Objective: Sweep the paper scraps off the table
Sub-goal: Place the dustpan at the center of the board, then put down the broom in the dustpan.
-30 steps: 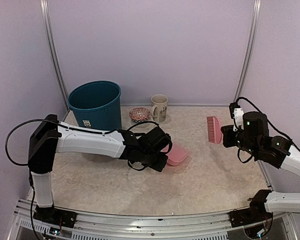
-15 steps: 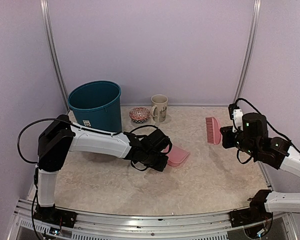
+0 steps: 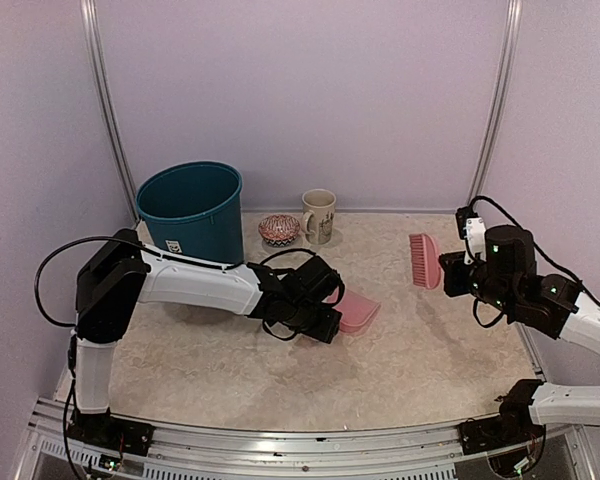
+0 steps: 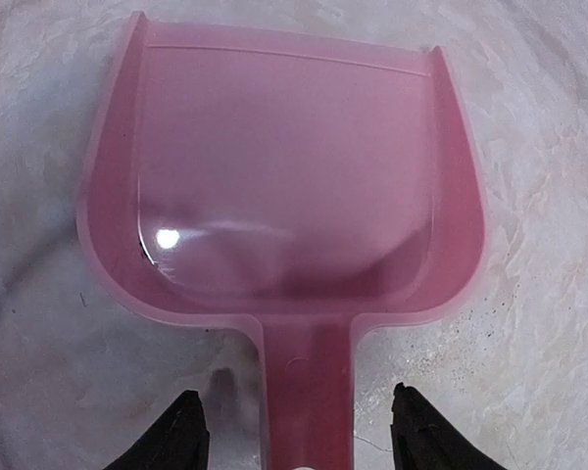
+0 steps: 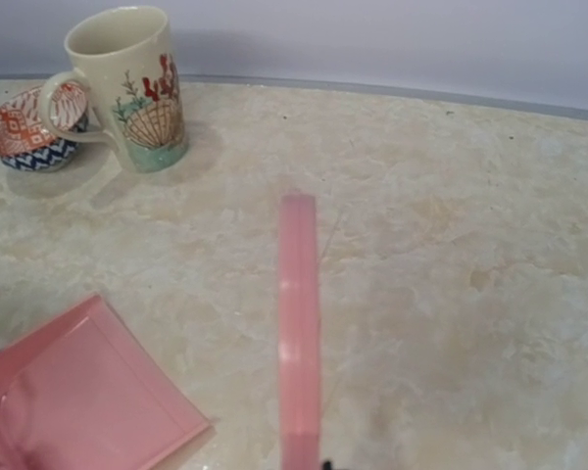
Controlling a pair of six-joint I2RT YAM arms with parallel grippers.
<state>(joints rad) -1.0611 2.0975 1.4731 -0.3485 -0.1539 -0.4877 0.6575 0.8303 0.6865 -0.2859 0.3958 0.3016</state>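
No paper scraps show on the table (image 3: 280,385) in any view. A pink dustpan (image 3: 358,312) lies flat and empty on the table; it also shows in the left wrist view (image 4: 284,186). My left gripper (image 3: 332,318) is open, with its fingers (image 4: 188,436) on either side of the dustpan's handle and a gap on both sides. My right gripper (image 3: 446,272) is shut on a pink brush (image 3: 424,260) and holds it above the table at the right. In the right wrist view the brush (image 5: 299,323) is seen edge-on.
A teal bin (image 3: 190,205) stands at the back left. A patterned bowl (image 3: 279,229) and a cream mug (image 3: 319,215) stand at the back middle, and both show in the right wrist view, the mug (image 5: 127,88) beside the bowl (image 5: 24,127).
The left arm's shoulder and elbow have shifted, and the dustpan has settled lower and flatter. The brush has drifted slightly left.
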